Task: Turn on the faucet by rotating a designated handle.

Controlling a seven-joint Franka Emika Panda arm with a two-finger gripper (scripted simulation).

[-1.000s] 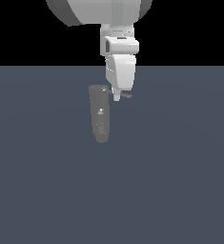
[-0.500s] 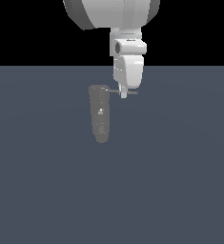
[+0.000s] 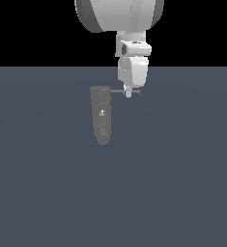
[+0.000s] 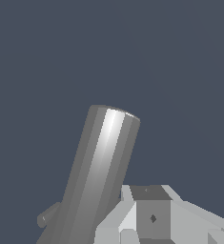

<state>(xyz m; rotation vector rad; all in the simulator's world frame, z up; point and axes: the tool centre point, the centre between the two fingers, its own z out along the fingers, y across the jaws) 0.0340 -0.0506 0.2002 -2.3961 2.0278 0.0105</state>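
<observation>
The faucet (image 3: 101, 116) is a dark grey cylinder with a rounded lower end and small white specks, standing out from the blue-grey surface. Its handle (image 3: 119, 90), a thin grey rod, sticks out from the top of the body toward the exterior view's right. My white gripper (image 3: 128, 92) hangs from above with its narrow tip right on the rod, about two thirds along it. The fingers look pressed together with nothing held. In the wrist view the faucet (image 4: 101, 171) fills the middle as a shiny cylinder, with my gripper (image 4: 151, 218) beside it.
A flat blue-grey surface (image 3: 182, 183) spreads all around the faucet. A small grey stub (image 4: 46, 218) pokes out beside the faucet's body in the wrist view.
My gripper has shifted toward the exterior view's right while staying at the rod's height. The handle now shows as a longer line reaching further right of the faucet.
</observation>
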